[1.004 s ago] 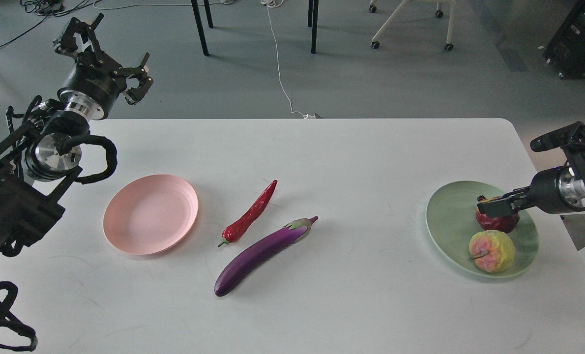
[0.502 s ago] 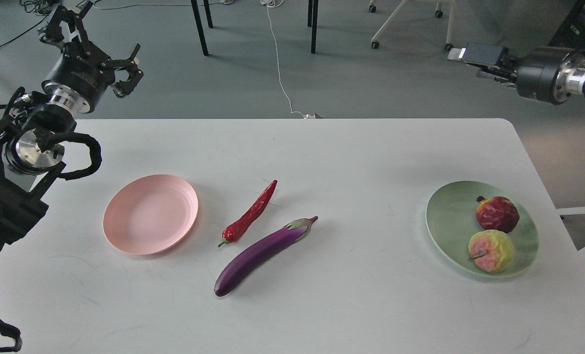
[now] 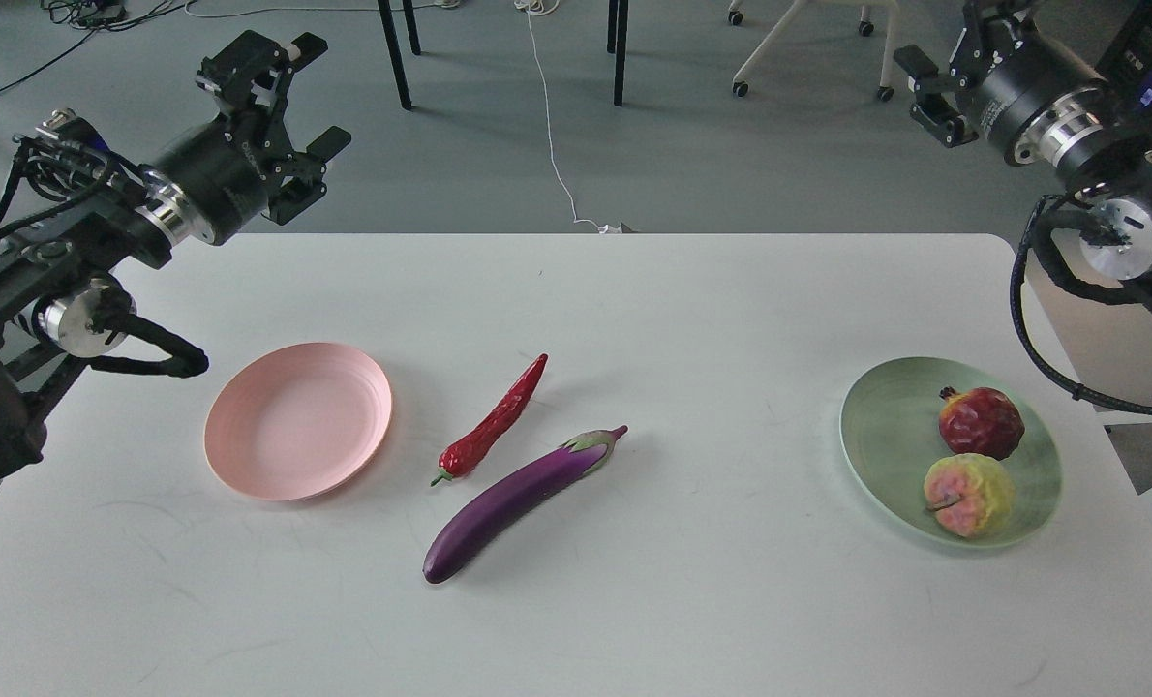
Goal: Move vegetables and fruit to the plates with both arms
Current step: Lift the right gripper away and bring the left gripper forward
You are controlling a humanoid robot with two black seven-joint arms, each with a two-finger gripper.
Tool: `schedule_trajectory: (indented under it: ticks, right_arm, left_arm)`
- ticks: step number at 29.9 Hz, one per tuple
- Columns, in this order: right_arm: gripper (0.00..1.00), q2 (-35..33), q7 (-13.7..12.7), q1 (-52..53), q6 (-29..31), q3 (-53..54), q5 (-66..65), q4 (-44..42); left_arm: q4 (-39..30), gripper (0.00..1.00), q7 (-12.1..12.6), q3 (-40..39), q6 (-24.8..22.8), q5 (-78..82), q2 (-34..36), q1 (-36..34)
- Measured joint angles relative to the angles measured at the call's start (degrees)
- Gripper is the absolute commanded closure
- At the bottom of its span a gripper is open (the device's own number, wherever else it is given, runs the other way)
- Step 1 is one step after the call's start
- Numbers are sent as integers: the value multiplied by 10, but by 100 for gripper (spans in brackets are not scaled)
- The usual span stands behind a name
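From the head view, a glossy purple eggplant [image 3: 523,501] and wrinkled red chili pepper [image 3: 494,420] are lying mid-table beside an empty pale pink ribbed plate [image 3: 247,465], while both fruits are sitting on the pale green plate [image 3: 876,436] at right. The left gripper [image 3: 290,116] is hovering spread and empty at far left; the right gripper [image 3: 934,87] is hovering at far right, its fingers too unclear to tell. The eggplant's slick, curved skin could be slipping from a pinch off-centre.

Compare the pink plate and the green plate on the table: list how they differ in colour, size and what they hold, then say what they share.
Colour: the pink plate is pale pink, the green plate pale green.
Size: the green plate looks slightly larger than the pink plate.
Contents: the pink plate is empty; the green plate holds a dark red fruit and a yellow-pink fruit.
Shared: both are round, shallow, and lie flat on the white table.
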Motion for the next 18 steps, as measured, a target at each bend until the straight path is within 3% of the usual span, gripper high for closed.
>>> schedule_trajectory:
  ticks: [3,8,12,18]
  right_arm:
    - [1,28,0,-47,5,76,17,-24]
    - [1,60,0,-122,16,189,74,-35]
    - [1,88,1,-176,29,256,104,-35]
    - [1,96,2,-256,94,324,114,-35]
  left_arm:
    - [-55,2,0,31,24,88,12,0]
    - [-114,3,3,98,122,276,9,0]
    - [-135,3,4,138,137,386,-13,-1]
    - [-153,4,0,227,138,576,-43,-4]
